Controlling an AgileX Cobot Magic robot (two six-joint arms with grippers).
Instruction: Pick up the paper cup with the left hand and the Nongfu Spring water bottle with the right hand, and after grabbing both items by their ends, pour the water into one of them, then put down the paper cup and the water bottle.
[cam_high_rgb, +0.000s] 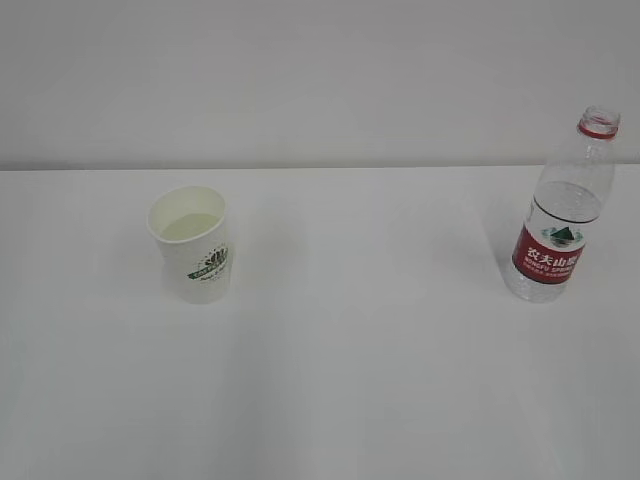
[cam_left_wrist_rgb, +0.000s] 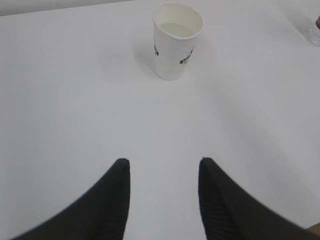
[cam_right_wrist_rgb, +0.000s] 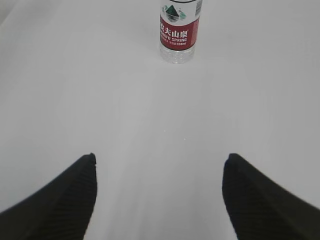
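Observation:
The white paper cup (cam_high_rgb: 191, 245) stands upright on the table's left side, with pale yellowish-green water (cam_high_rgb: 190, 227) inside it. In the left wrist view the paper cup (cam_left_wrist_rgb: 176, 42) stands well ahead of my left gripper (cam_left_wrist_rgb: 164, 161), which is open and empty. The Nongfu Spring water bottle (cam_high_rgb: 562, 212), uncapped with a red neck ring and red label, stands upright at the right. Its lower part (cam_right_wrist_rgb: 178, 31) shows far ahead of my right gripper (cam_right_wrist_rgb: 160, 157), which is wide open with nothing between its fingers. Neither arm shows in the exterior view.
The white table (cam_high_rgb: 360, 380) runs back to a plain white wall (cam_high_rgb: 320, 80). A sliver of the bottle (cam_left_wrist_rgb: 315, 32) shows at the right edge of the left wrist view.

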